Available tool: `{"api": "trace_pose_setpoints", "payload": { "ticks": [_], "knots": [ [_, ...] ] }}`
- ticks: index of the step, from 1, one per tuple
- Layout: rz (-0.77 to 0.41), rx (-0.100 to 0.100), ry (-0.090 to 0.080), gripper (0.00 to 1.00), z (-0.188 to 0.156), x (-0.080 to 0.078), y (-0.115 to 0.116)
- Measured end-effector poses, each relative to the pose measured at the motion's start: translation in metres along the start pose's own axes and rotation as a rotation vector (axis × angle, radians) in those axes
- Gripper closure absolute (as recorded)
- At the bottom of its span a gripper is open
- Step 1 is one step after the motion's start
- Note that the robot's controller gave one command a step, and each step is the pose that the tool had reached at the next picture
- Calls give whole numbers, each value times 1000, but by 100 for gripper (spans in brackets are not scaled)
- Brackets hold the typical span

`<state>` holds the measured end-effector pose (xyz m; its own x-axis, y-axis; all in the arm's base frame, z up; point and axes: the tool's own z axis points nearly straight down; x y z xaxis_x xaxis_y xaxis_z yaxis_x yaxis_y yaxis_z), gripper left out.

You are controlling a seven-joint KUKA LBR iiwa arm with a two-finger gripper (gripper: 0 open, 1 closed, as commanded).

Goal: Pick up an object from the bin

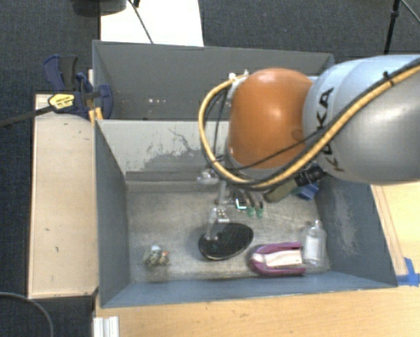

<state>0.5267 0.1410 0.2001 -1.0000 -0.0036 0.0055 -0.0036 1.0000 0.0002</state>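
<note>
- Gripper (217,227): metal two-finger tool hung below the arm's orange wrist cover (270,118), set low inside the bin. Its tip is seen at the upper left edge of the black disc; whether contact is made cannot be told. Whether the jaws stand wide or narrow cannot be told either, and nothing is seen held between them.
- Grey metal bin (112,209): open-topped, with sloping walls and a scuffed floor. Four loose things are counted along the front half, and at least a blue one lies farther back, partly under the arm.
- Black flat round disc with a glossy face (232,243): lying flat at the middle of the floor, directly under the gripper. It is taken to be the task's thing.
- Purple and white oblong packet (277,260): just beside the disc on its right, close to the front wall.
- Small clear bottle with a pale cap (313,243): roughly upright, at the packet's right end, touching it or nearly so.
- Small crumpled grey-green lump (155,257): front left of the floor, well apart from the rest.
- Step in hand: judged to be the placing of the gripper over the disc, before any lift.
- Next move: a firm hold on the disc's rim is called for. A flat thing on the floor offers little purchase, so a slip is judged possible. A straight lift would keep the packet undisturbed.
</note>
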Motion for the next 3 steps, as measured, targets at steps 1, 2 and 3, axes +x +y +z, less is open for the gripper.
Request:
{"api": "trace_pose_setpoints", "payload": {
  "ticks": [1, 2, 3],
  "knots": [
    [-319, 1, -1, 0, 108, 37, -47],
    [-314, 0, -6, 100, 106, 36, -46],
    [-368, 2, -16, 100, -41, 24, -60]
  ]
}}
